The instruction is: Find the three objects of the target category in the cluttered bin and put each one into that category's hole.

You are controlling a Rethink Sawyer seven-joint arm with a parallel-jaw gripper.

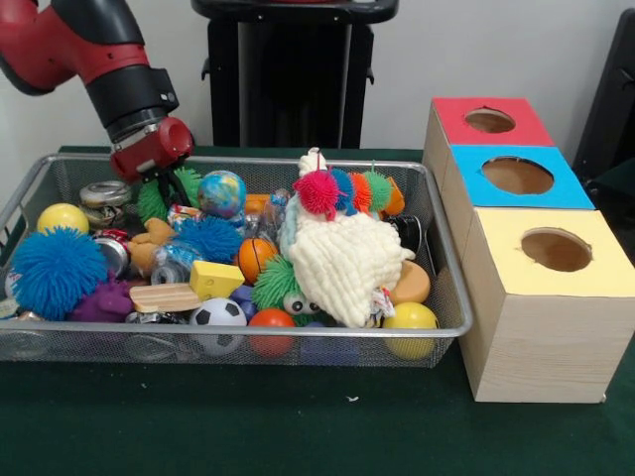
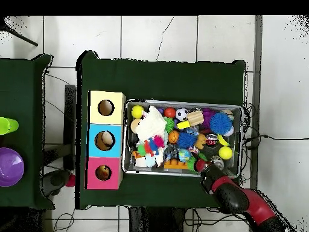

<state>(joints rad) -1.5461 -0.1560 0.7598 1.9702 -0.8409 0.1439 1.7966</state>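
The red and black arm leans in from the upper left of the front view, and its claw (image 1: 157,184) is sunk among the toys at the back left of the bin (image 1: 448,297). It sits right at a green puffer ball (image 1: 152,201), whose hairs show on both sides of it. Whether the claw is closed on anything there or only spread cannot be told, because the red wrist housing and the clutter cover its tips. The low, slanted reach looks chosen to get under the rim and in among the toys there.

Other hairy balls lie elsewhere in the bin: a large blue one (image 1: 56,270) at the left edge, a darker blue one (image 1: 210,238) near the middle, and a second green one (image 1: 275,283) beside the cream knitted cloth (image 1: 342,263). That cloth is heaped over the centre and likely hides more.

The red-topped box with its round hole (image 1: 489,120) stands at the upper right of the front view, farthest back of three boxes on the green surface (image 1: 298,426). The hole looks empty, so sorting appears to be at an early stage.
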